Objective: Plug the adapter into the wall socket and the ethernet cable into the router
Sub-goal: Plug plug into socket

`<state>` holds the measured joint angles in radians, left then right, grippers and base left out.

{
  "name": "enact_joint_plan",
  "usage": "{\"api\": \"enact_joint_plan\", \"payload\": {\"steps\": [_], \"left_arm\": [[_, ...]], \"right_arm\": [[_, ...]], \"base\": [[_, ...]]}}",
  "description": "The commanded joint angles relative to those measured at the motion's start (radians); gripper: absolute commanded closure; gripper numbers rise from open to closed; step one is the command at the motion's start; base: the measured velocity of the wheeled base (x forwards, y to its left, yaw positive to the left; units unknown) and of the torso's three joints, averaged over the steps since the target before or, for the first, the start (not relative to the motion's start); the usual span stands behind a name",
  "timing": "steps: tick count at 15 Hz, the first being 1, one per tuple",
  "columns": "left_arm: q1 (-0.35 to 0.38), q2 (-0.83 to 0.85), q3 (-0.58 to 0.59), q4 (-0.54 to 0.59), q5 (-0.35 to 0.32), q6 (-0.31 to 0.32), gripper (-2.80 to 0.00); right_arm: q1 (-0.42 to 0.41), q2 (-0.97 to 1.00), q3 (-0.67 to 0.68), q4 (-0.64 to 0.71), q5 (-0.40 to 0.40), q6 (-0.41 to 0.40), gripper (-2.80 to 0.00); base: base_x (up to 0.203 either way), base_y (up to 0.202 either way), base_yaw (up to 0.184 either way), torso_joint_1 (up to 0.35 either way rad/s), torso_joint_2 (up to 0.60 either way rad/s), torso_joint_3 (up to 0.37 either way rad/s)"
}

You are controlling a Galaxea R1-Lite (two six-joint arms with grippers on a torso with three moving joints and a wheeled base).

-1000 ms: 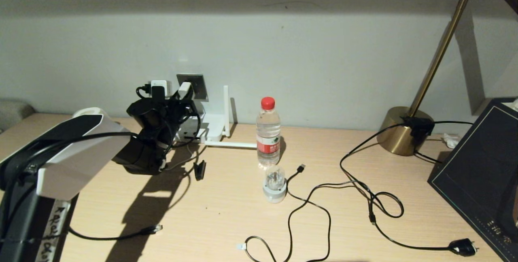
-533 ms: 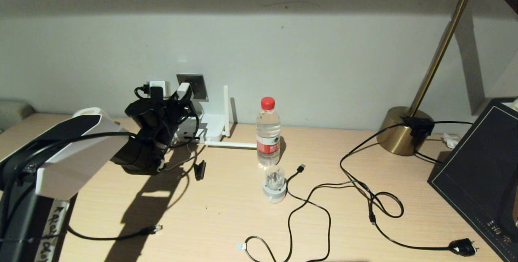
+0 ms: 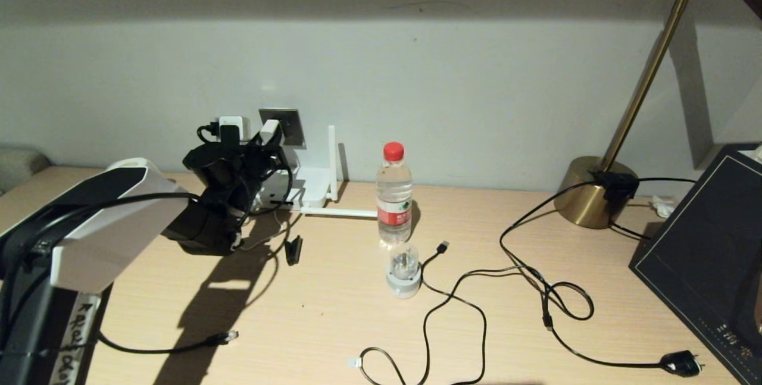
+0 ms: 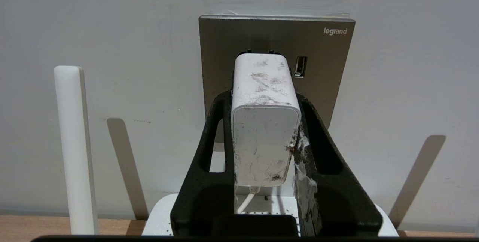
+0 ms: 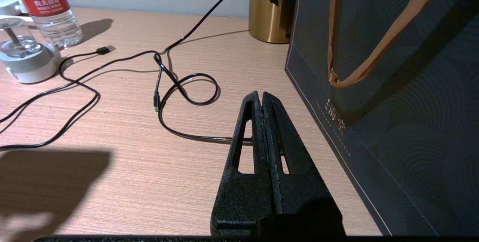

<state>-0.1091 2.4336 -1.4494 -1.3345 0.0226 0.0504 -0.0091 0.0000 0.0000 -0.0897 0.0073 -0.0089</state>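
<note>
The white adapter (image 4: 264,122) is held between the black fingers of my left gripper (image 4: 264,98), its front end against the plug holes of the grey wall socket (image 4: 322,62). In the head view, the left gripper (image 3: 262,142) is raised at the wall with the adapter (image 3: 269,131) at the socket (image 3: 284,124). The white router (image 3: 314,187) lies below, one antenna (image 3: 332,162) upright. The black ethernet cable (image 3: 166,348) lies at the table's front left with its clear plug (image 3: 230,334); a small black clip-like piece lies near the router. My right gripper (image 5: 261,95) is shut and empty, low over the table.
A water bottle (image 3: 394,194) and a clear-domed white gadget (image 3: 403,270) stand mid-table. A thin USB-tipped cable (image 3: 443,246) and a black mains cable (image 3: 678,364) loop across the right half. A brass lamp base (image 3: 586,197) and a dark bag (image 3: 702,254) stand at the right.
My left gripper with the adapter has shifted very slightly left and up at the socket. Everything else is unmoved.
</note>
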Motion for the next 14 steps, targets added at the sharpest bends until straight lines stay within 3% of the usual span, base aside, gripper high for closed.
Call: {"api": "enact_joint_plan", "payload": {"steps": [1, 14], "left_arm": [[0.0, -0.002, 0.0, -0.009, 0.0, 0.0, 0.0], [-0.007, 0.023, -0.047, 0.003, 0.001, 0.0, 0.0]], "right_arm": [[0.0, 0.002, 0.034, -0.001, 0.0, 0.0, 0.0], [0.0, 0.002, 0.035, -0.001, 0.0, 0.0, 0.0]], "base": [[0.0, 0.0, 0.0, 0.0, 0.0, 0.0], [0.0, 0.0, 0.0, 0.0, 0.0, 0.0]]}}
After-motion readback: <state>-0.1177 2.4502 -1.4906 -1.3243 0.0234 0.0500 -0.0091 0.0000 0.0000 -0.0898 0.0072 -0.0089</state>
